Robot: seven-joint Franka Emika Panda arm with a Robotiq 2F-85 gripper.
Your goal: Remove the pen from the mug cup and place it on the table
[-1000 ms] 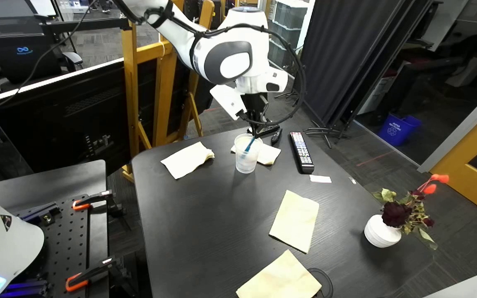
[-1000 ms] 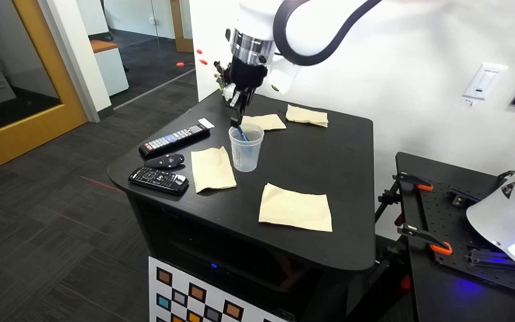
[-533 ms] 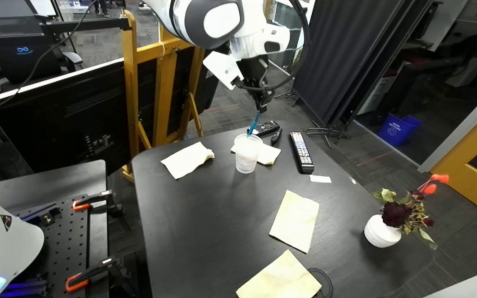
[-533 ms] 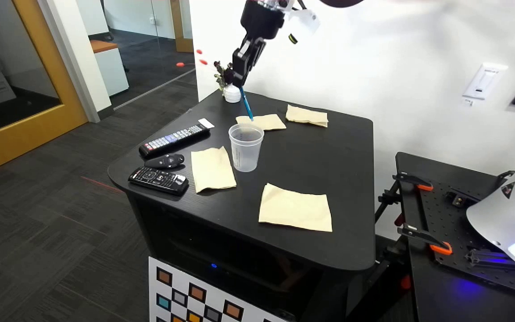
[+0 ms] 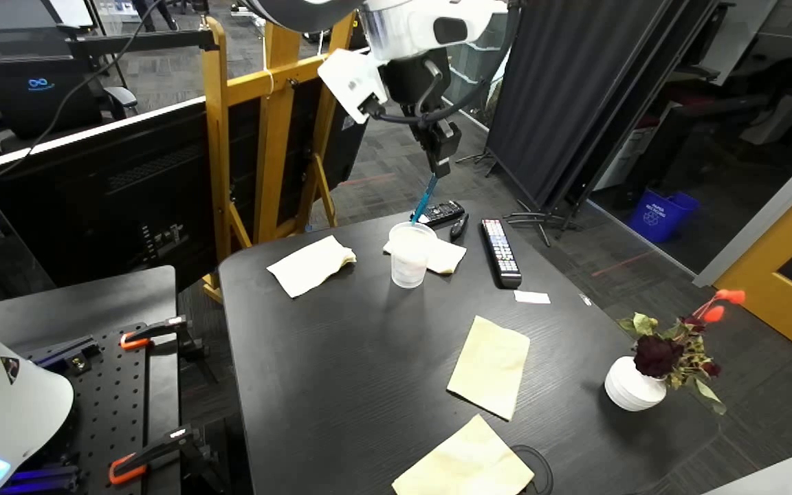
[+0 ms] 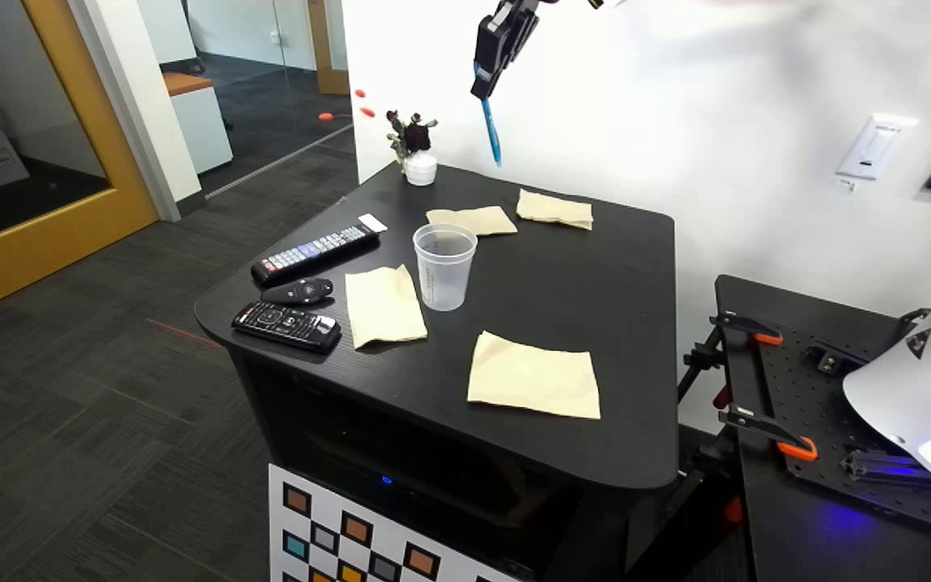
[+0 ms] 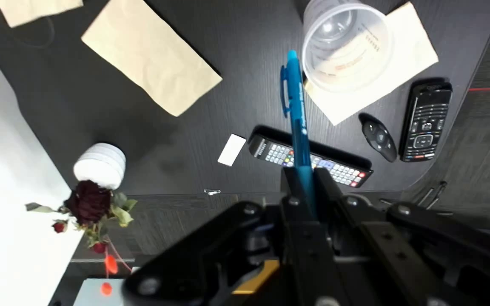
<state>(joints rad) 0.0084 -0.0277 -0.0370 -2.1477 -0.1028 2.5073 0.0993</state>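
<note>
My gripper [image 5: 441, 170] is shut on the teal-blue pen [image 5: 425, 198], which hangs tilted below the fingertips. In an exterior view the gripper [image 6: 483, 90] and the pen [image 6: 491, 136] are high above the table, apart from the cup. In the wrist view the pen [image 7: 298, 106] stands between the fingers [image 7: 305, 174], clip end outward. The translucent white mug cup [image 5: 408, 267] stands upright and empty on the dark table [image 5: 341, 385]. It also shows in another exterior view [image 6: 443, 283] and beside the pen's far end in the wrist view [image 7: 314, 16].
Several tan paper sheets [image 6: 534, 376] lie around the cup. A long black remote [image 5: 501, 254], a small black remote [image 6: 297, 291] and another black remote [image 6: 288, 326] lie near the table edge. A white vase with red flowers [image 5: 633, 385] stands at a corner.
The pen was inside the cup with the gripper close above the rim. The gripper has risen with the pen, drawing it out, and moved away from the cup. The cup stayed in place.
</note>
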